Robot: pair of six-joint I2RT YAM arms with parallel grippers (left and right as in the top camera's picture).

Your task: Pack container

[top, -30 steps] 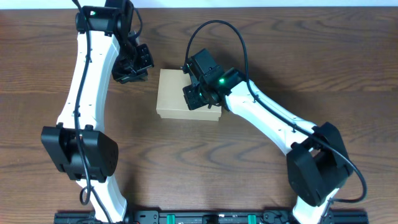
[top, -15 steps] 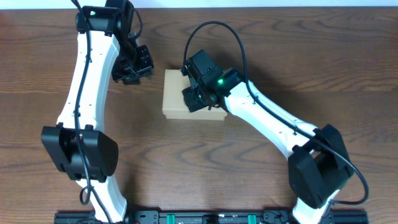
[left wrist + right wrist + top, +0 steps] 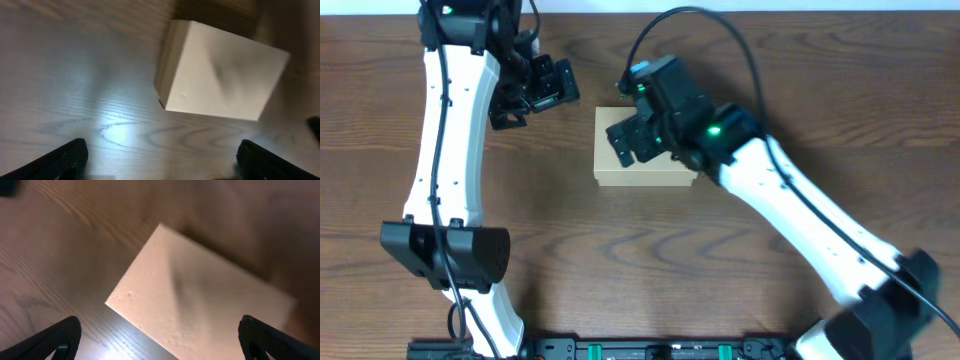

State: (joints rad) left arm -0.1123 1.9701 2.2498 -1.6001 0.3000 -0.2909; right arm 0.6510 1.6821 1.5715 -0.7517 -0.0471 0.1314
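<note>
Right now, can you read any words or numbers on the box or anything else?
None: there is no text to read. The cardboard box is plain tan on its top and on the sides that show, in all three views. Nothing else in view carries readable lettering.

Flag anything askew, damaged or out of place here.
Nothing stands out. The container sits flat and closed on the table, with no tear or spill visible. The dark patch on its top looks like shadow from the right gripper hovering above; the left gripper is apart.
</note>
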